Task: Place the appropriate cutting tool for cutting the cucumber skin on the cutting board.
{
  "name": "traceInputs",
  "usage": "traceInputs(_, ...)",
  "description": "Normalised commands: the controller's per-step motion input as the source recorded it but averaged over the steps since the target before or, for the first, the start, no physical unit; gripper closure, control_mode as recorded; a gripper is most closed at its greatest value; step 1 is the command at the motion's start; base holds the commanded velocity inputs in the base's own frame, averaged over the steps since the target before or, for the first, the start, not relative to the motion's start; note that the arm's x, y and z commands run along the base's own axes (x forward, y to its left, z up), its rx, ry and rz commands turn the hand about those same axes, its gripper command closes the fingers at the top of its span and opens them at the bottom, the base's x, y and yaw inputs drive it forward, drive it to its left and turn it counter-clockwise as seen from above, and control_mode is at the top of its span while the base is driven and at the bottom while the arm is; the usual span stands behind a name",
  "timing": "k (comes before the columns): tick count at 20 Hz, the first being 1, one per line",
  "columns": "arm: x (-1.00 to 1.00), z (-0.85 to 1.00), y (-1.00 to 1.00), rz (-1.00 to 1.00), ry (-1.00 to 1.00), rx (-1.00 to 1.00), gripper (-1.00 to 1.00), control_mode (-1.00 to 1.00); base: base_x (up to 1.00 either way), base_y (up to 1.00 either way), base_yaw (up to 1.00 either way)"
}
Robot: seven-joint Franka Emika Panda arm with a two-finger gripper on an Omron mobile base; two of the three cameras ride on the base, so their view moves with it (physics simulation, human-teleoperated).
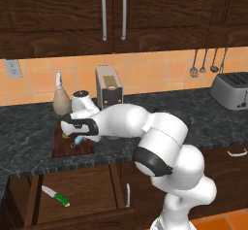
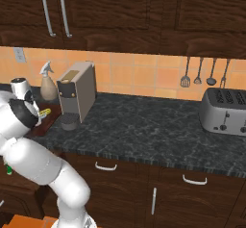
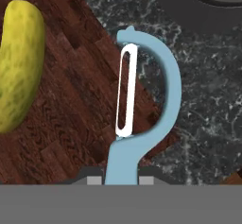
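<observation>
We see the pincer (image 3: 122,180) clamped on the light blue handle of the peeler (image 3: 142,109), with the jaws drawn narrow around the handle at the bottom of the hand view. The peeler's white blade runs lengthwise inside the curved blue frame. In the hand view the peeler head lies over the corner of the dark reddish-brown cutting board (image 3: 66,124), with part of the frame over the black speckled desk (image 3: 208,105) beside it; we cannot tell whether the peeler touches the board. The yellow-green cucumber (image 3: 19,67) lies on the cutting board, apart from the peeler. In the left base view the arm reaches leftward and low over the cutting board (image 1: 60,149), and the peeler (image 1: 78,139) shows as a small blue spot under the hand. Behind the board stand a tan spray bottle (image 1: 61,98) and a beige coffee machine (image 1: 109,87) against the orange tiled wall. A silver toaster (image 1: 231,91) sits well apart toward the far end of the desk. Below the desk, a green-handled knife (image 1: 54,195) with a white blade lies in an open drawer (image 1: 82,195).
</observation>
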Motion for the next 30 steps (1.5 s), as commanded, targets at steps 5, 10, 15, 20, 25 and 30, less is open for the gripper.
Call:
traceInputs(5, 0.19, -0.53, 0.18, 0.0, 0.0, 0.0, 1.0, -1.0, 0.0, 0.0, 0.0)
traceInputs(10, 0.26, -0.33, 0.14, 0.0, 0.0, 0.0, 1.0, -1.0, 0.0, 0.0, 0.0)
traceInputs(15, 0.2, -0.16, 0.01, 0.0, 0.0, 0.0, 1.0, -1.0, 0.0, 0.0, 0.0)
traceInputs(20, 0.1, -0.21, 0.06, 0.0, 0.0, 0.0, -1.0, -1.0, 0.0, 0.0, 0.0)
traceInputs(25, 0.0, -0.17, 0.11, 0.0, 0.0, 0.0, -1.0, -1.0, 0.0, 0.0, 0.0)
traceInputs(30, -0.01, 0.0, 0.0, 0.0, 0.0, 0.0, -1.0, -1.0, 0.0, 0.0, 0.0)
